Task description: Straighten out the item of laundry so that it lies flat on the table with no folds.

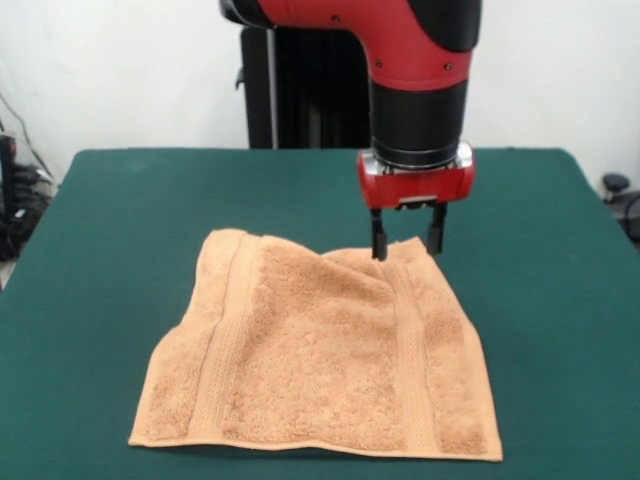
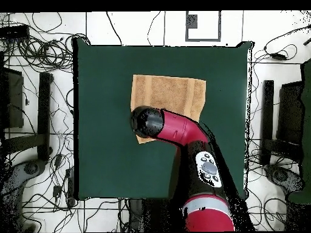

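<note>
Green felt is stretching wide on every side of the towel (image 1: 320, 365) in the front view, leaving the table (image 1: 110, 220) bare to both side edges and along the far edge. The towel is lying near the lower edge of the picture, mostly spread, with its far right corner rumpled and rising in a small fold. The gripper (image 1: 408, 238) is hanging over that corner, its two black fingers (image 1: 379, 240) standing apart on either side of the raised cloth; whether they are touching it is hard to tell. The arm's upper part is running out of the picture.

From overhead, the towel (image 2: 170, 92) is sitting toward the top middle of the table (image 2: 103, 151), with open felt to each side and below. The arm (image 2: 182, 130) is covering one corner of the towel and hiding the gripper entirely.
</note>
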